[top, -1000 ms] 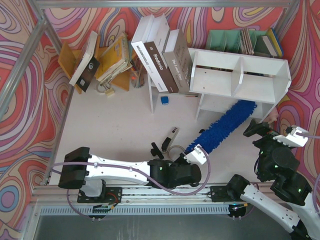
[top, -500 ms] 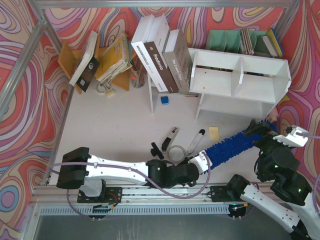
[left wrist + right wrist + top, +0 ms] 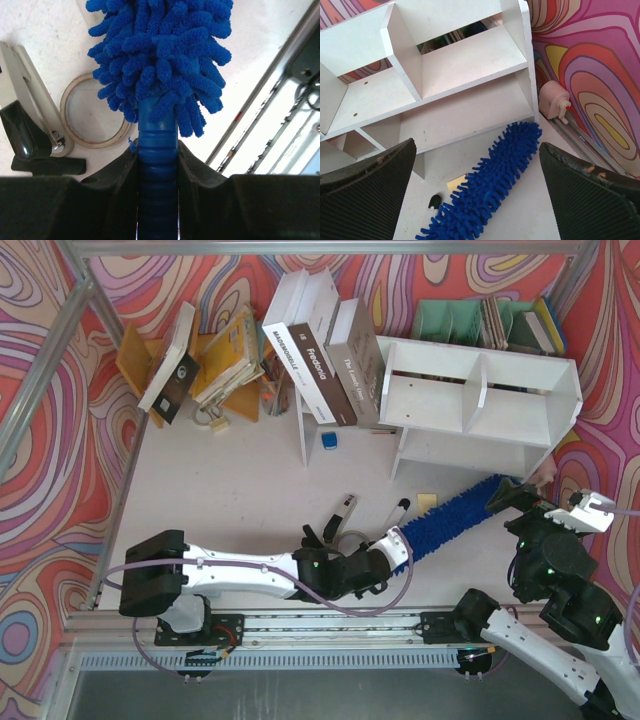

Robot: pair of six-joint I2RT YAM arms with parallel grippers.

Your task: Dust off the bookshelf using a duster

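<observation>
The white bookshelf (image 3: 480, 390) stands at the back right, its two compartments open to the front; it also shows in the right wrist view (image 3: 450, 65). The blue duster (image 3: 455, 512) lies slanted on the table in front of the shelf, its tip near the shelf's right foot. My left gripper (image 3: 388, 554) is shut on the duster's ribbed blue handle (image 3: 157, 150), with the shaggy head (image 3: 160, 60) stretching away from the jaws. My right gripper (image 3: 520, 502) is open and empty, hovering above the duster's head (image 3: 490, 185) without touching it.
Large books (image 3: 320, 350) lean against the shelf's left side. A green file rack (image 3: 470, 320) stands behind it, and an orange-brown stand (image 3: 140, 360) at the back left. A tape ring (image 3: 95, 120), a stapler-like tool (image 3: 30, 135), a marker (image 3: 392, 520) and a yellow note (image 3: 427, 500) lie near the duster. A pink bottle (image 3: 555, 100) lies by the right wall.
The duster's head has swung out from the shelf's lower front toward the near right, then back a little to the left. My left gripper shifted with it. The right arm stayed put.
</observation>
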